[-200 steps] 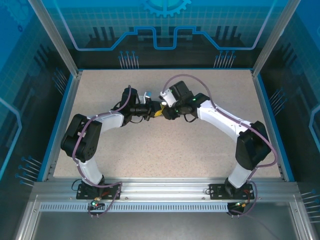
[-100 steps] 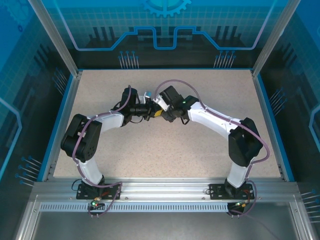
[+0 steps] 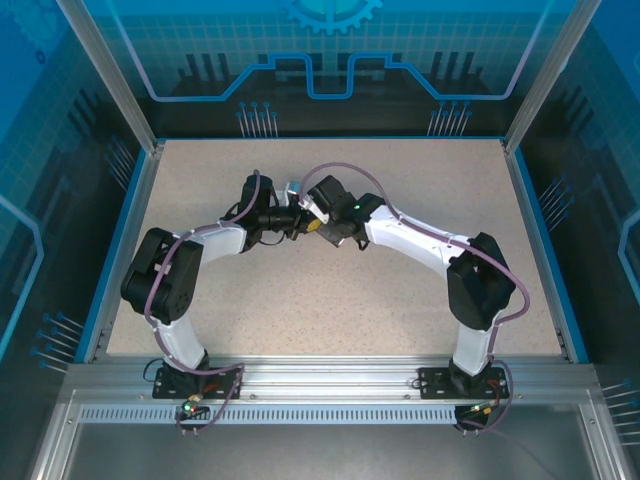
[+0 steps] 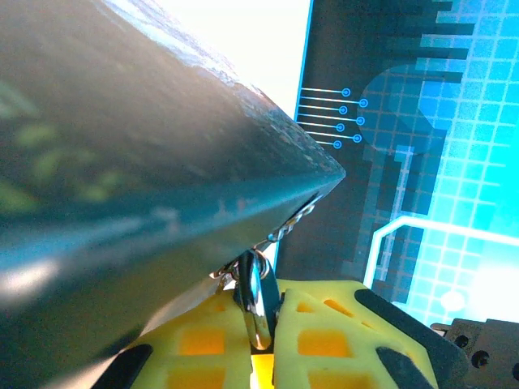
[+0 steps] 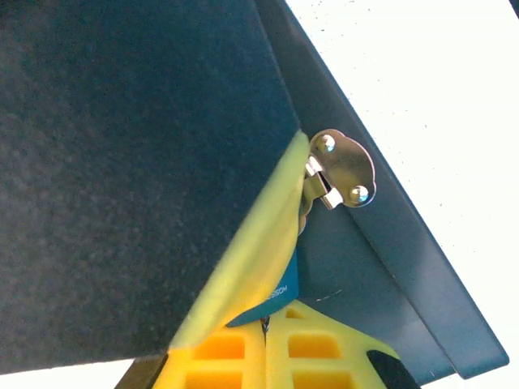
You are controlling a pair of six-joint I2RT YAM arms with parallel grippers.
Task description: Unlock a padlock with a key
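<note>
In the left wrist view my left gripper (image 4: 261, 334) is shut on the padlock (image 4: 256, 301), a small shiny silver piece pinched edge-on between the yellow fingers (image 4: 324, 332). The padlock hangs right under the edge of a dark box (image 4: 138, 162). My right gripper (image 5: 265, 339) is shut too, with the key (image 5: 264, 324) showing as a thin dark sliver between its yellow pads. Just above it are a blue tag (image 5: 280, 297) and a silver hasp (image 5: 342, 168) on the box (image 5: 122, 146). From above, the left gripper (image 3: 303, 222) and right gripper (image 3: 323, 230) meet tip to tip at mid-table.
The speckled table (image 3: 400, 300) is bordered by a blue rim and glass walls (image 3: 545, 230). A small blue-and-white object (image 3: 296, 187) sits just behind the two grippers. A blurred yellow strip (image 5: 243, 251) crosses close in front of the right wrist camera.
The right arm has swung a little left, turning its gripper, already up against the left gripper. Its jaws have closed. The left arm has held still.
</note>
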